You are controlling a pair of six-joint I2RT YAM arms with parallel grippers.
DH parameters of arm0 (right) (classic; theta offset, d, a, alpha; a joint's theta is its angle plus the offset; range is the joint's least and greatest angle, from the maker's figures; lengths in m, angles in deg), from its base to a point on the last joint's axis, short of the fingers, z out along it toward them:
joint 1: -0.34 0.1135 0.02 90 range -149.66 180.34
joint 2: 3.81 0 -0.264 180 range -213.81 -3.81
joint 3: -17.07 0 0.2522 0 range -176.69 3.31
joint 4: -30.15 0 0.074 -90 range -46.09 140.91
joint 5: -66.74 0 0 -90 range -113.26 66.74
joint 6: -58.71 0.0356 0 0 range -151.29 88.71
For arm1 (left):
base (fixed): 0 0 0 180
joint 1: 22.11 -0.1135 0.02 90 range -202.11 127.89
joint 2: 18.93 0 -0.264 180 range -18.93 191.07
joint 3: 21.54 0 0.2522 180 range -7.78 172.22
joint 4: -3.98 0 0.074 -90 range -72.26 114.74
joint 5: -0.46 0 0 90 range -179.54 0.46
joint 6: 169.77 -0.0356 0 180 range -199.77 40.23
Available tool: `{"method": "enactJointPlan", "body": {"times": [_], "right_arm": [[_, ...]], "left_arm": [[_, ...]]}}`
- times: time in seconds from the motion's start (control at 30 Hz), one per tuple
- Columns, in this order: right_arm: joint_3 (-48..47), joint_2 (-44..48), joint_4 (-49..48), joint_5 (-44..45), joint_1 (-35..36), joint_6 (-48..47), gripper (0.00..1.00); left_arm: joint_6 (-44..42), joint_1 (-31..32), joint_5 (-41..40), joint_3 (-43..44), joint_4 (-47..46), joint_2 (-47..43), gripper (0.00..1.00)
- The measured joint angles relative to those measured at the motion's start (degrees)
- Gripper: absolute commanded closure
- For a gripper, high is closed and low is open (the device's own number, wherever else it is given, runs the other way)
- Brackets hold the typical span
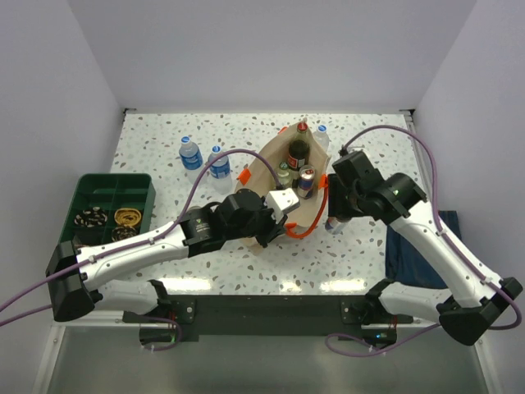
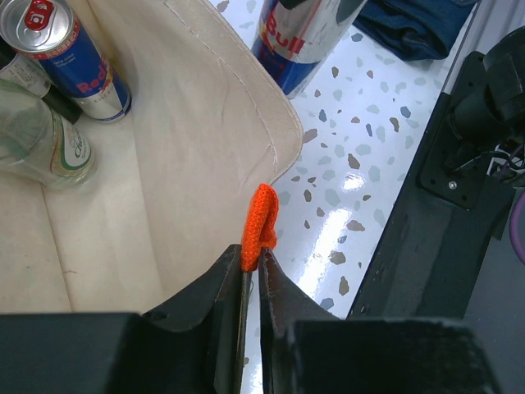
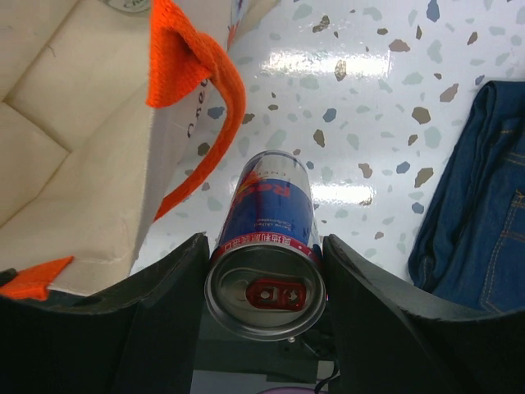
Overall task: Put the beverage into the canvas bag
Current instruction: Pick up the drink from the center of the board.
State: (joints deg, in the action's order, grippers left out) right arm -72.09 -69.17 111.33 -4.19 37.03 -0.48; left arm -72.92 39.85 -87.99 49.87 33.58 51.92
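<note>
The beige canvas bag [image 1: 264, 168] stands open mid-table with a cola bottle [image 1: 298, 149], a green glass bottle [image 2: 45, 148] and a can [image 2: 78, 59] inside it. My left gripper [image 2: 254, 264] is shut on the bag's orange strap handle [image 2: 261, 220] at the near rim. Just right of the bag, outside it, my right gripper [image 3: 267, 275] is shut on a blue and silver Red Bull can [image 3: 269, 238], the beverage, which hangs over the terrazzo table. The same orange handle [image 3: 193, 78] hangs beside this can.
A green compartment tray [image 1: 113, 187] sits at the left edge. Two water bottles [image 1: 190, 153] [image 1: 218, 162] stand left of the bag, and a third [image 1: 321, 135] stands behind it. Folded blue denim [image 3: 480, 205] lies to the right of the can.
</note>
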Motion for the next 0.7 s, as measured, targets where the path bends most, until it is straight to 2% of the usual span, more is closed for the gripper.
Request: {"method": "enactJointPlan", "body": {"times": [0.7], "right_arm": [[-28.2,-9.5,9.8,1.4,-0.4,-1.7,1.0]], "left_arm": [[0.0,0.0,-0.1,0.0,-0.2,0.0,0.82]]}}
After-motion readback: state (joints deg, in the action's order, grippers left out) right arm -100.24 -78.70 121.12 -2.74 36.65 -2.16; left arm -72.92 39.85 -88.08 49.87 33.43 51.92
